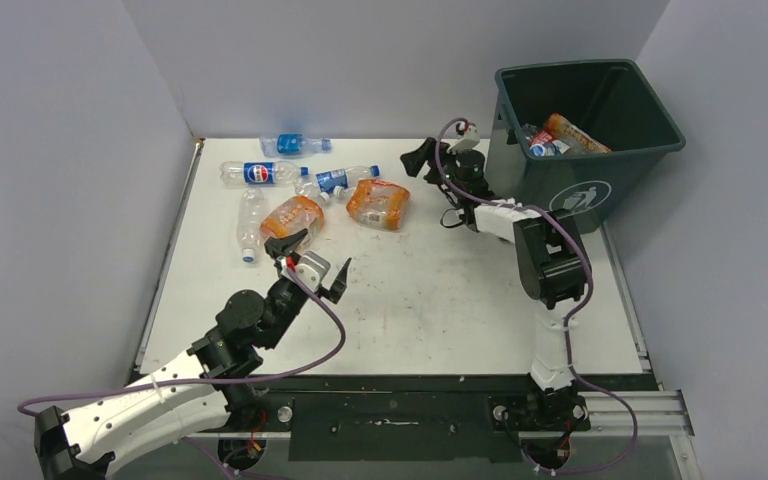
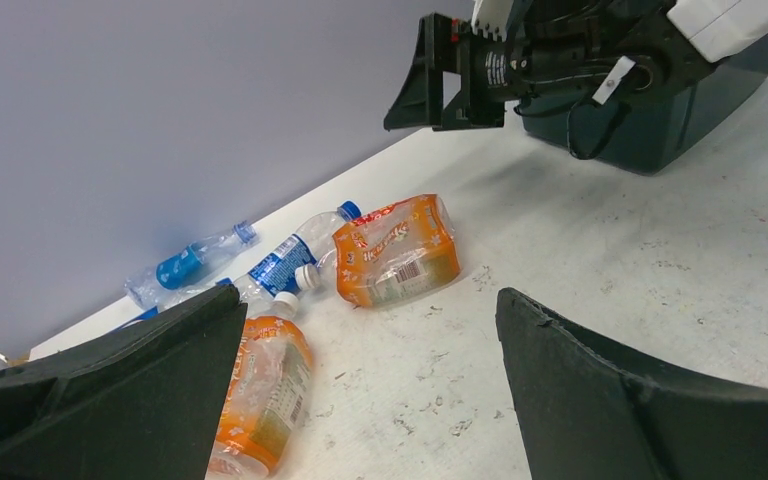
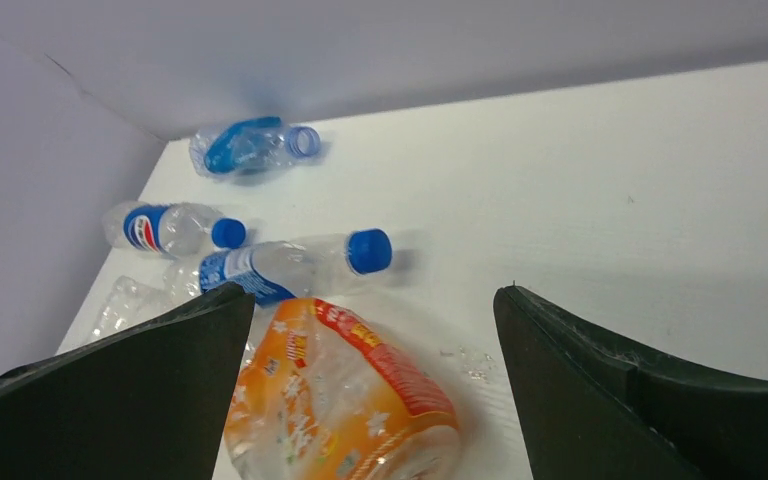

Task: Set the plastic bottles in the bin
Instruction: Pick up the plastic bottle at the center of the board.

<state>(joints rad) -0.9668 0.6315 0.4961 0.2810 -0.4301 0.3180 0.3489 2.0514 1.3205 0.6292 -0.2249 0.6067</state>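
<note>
Several plastic bottles lie at the table's back left: a blue one (image 1: pixel 295 145), a Pepsi one (image 1: pixel 260 173), a blue-labelled one (image 1: pixel 340 180), a clear one (image 1: pixel 250 225) and two crushed orange ones (image 1: pixel 293 215) (image 1: pixel 378 203). The dark bin (image 1: pixel 590 130) stands at the back right with bottles (image 1: pixel 560 135) inside. My left gripper (image 1: pixel 315 262) is open just in front of the nearer orange bottle (image 2: pixel 265 390). My right gripper (image 1: pixel 440 147) is open and empty beside the bin, with the other orange bottle (image 3: pixel 345 400) lying on the table ahead of its fingers.
Grey walls close in the table on the left, back and right. The bin's front wall (image 2: pixel 660 140) stands close behind the right arm's wrist. A purple cable runs along each arm.
</note>
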